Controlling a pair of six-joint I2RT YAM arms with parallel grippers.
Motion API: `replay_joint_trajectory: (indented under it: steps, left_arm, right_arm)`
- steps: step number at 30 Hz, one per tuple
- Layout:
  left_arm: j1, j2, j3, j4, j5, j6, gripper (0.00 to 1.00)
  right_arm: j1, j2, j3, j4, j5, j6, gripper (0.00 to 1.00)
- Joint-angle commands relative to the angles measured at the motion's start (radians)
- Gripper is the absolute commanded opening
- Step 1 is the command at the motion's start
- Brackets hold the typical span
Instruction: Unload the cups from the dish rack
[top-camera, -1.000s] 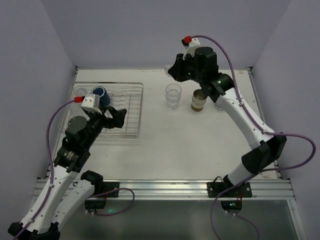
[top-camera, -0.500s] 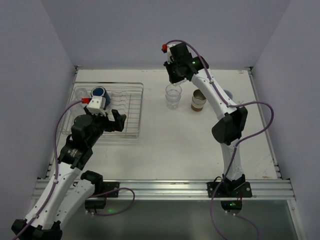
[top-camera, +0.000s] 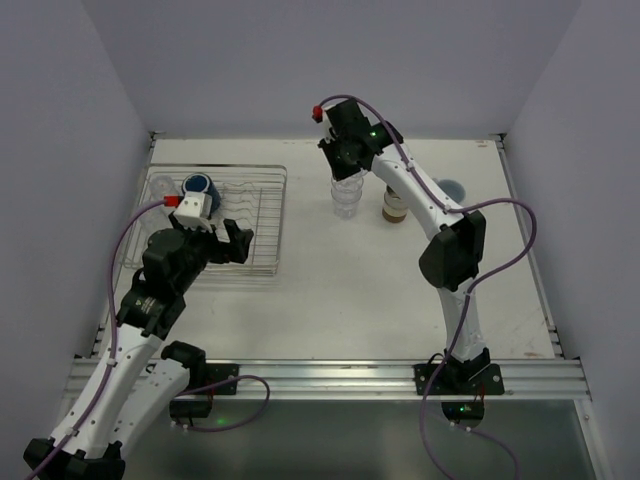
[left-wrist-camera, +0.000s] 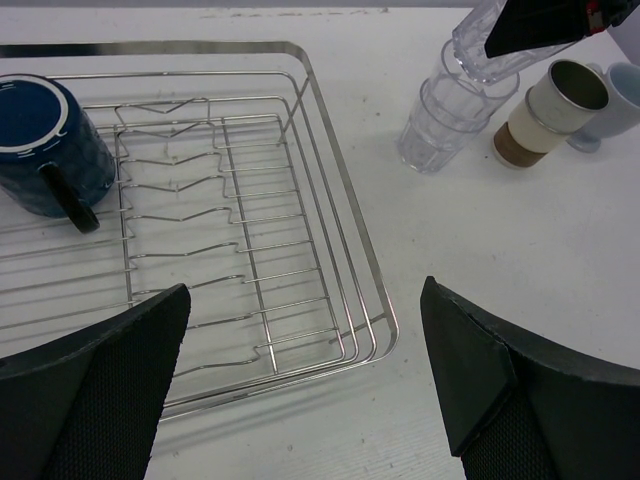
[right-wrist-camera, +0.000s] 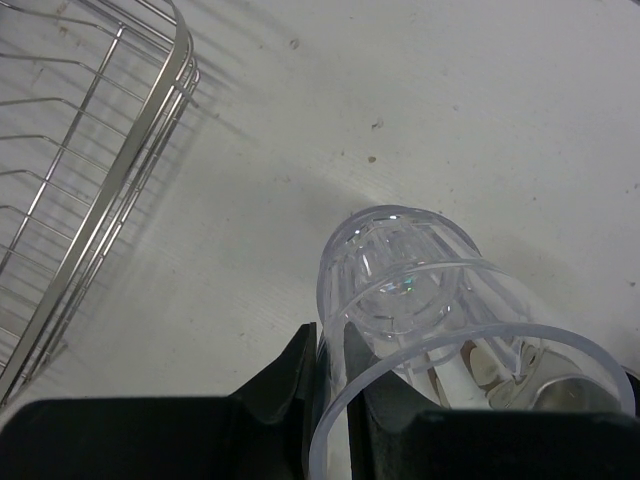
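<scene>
1. The right pincer (right-wrist-camera: 330, 375) is narrowed onto the wall of a clear tumbler (right-wrist-camera: 400, 260), one finger inside the rim and one outside. We see this tumbler held tilted, directly over the mouth of a second clear tumbler (left-wrist-camera: 435, 135) that stands on the counter (top-camera: 350, 280) near the far edge. We cannot tell whether the two touch.
2. A brown cup (left-wrist-camera: 545, 115) stands just to the right of the standing tumbler, and a pale blue cup (left-wrist-camera: 612, 100) stands beyond it.
3. The left pincer (top-camera: 232, 240) hangs above the near right part of the rack (left-wrist-camera: 330, 180), its jaws spread wide and holding nothing.
4. A dark blue mug (left-wrist-camera: 40, 140) lies in the far left part of the rack, handle towards us.
</scene>
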Motion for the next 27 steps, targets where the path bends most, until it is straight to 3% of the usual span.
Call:
replay_joint_trajectory:
  steps: [1, 14, 19, 22, 27]
  left_arm:
    - [0.012, -0.003, 0.004, 0.019, 0.026, 0.017, 1.0]
    - [0.02, 0.003, 0.003, 0.017, 0.024, 0.017, 1.0]
    - [0.023, 0.008, 0.001, 0.019, 0.018, 0.016, 1.0]
    - [0.025, 0.017, 0.001, 0.019, 0.012, 0.016, 1.0]
    - [0.032, 0.034, 0.003, 0.017, 0.004, 0.014, 1.0]
  right_arm:
    - [-0.004, -0.018, 0.003, -0.057, 0.014, -0.109, 0.0]
    - [-0.006, 0.022, -0.003, -0.057, 0.002, -0.104, 0.0]
    - [-0.007, 0.028, -0.002, -0.054, 0.003, -0.102, 0.04]
    - [-0.007, 0.023, -0.008, -0.042, 0.005, -0.102, 0.09]
    - [-0.009, -0.014, -0.011, 0.021, -0.003, -0.09, 0.33]
